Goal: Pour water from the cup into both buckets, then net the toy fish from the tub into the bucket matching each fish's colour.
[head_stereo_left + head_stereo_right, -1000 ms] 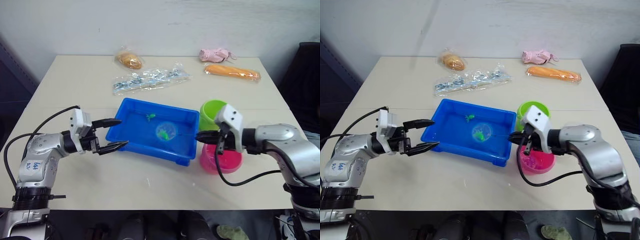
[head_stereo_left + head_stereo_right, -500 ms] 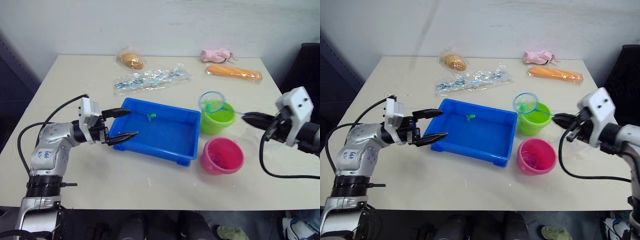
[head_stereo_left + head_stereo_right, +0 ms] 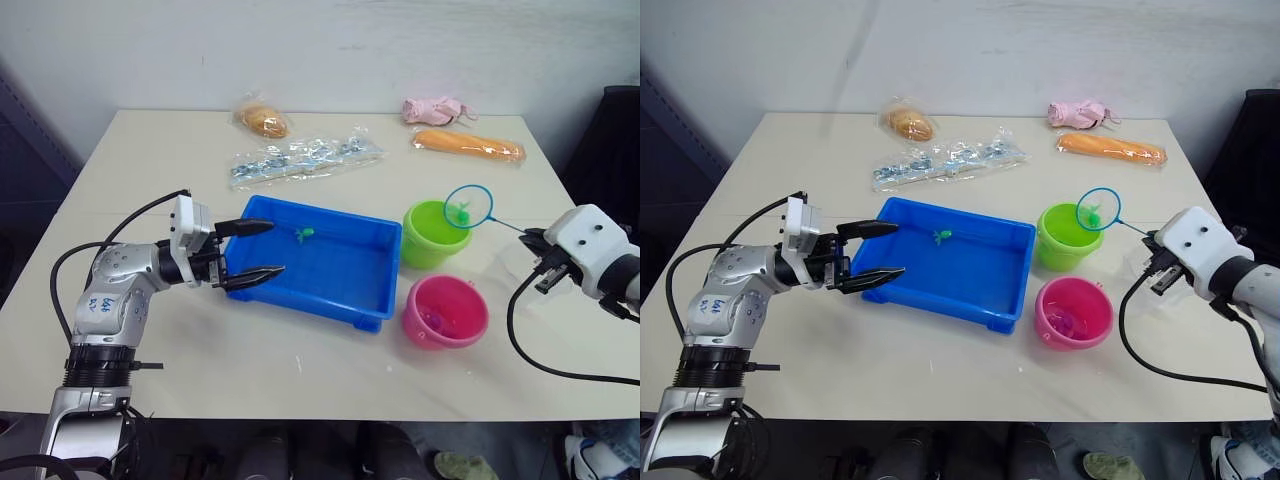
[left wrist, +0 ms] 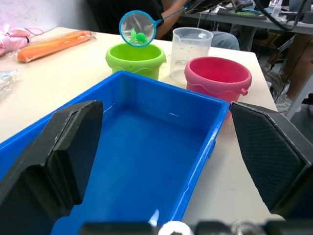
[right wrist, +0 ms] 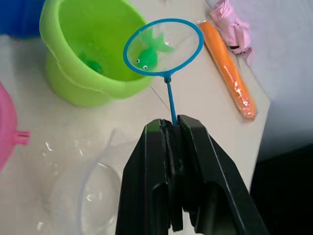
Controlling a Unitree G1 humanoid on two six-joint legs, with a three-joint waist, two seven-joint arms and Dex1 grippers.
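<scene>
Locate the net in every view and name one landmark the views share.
Left eye view: net, above the green bucket's far right rim.
Right eye view: net, same spot.
Left wrist view: net, above the green bucket.
Right wrist view: net, held by the right gripper.
Shared landmark: the green bucket.

Beige table (image 3: 150,170) — pale, perhaps white, wall (image 3: 330,50)

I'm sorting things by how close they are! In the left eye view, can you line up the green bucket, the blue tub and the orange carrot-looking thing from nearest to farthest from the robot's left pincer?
1. The blue tub: the left pincer straddles its near-left wall.
2. The green bucket: beyond the tub's right end.
3. The orange packet: far right corner of the table.
</scene>
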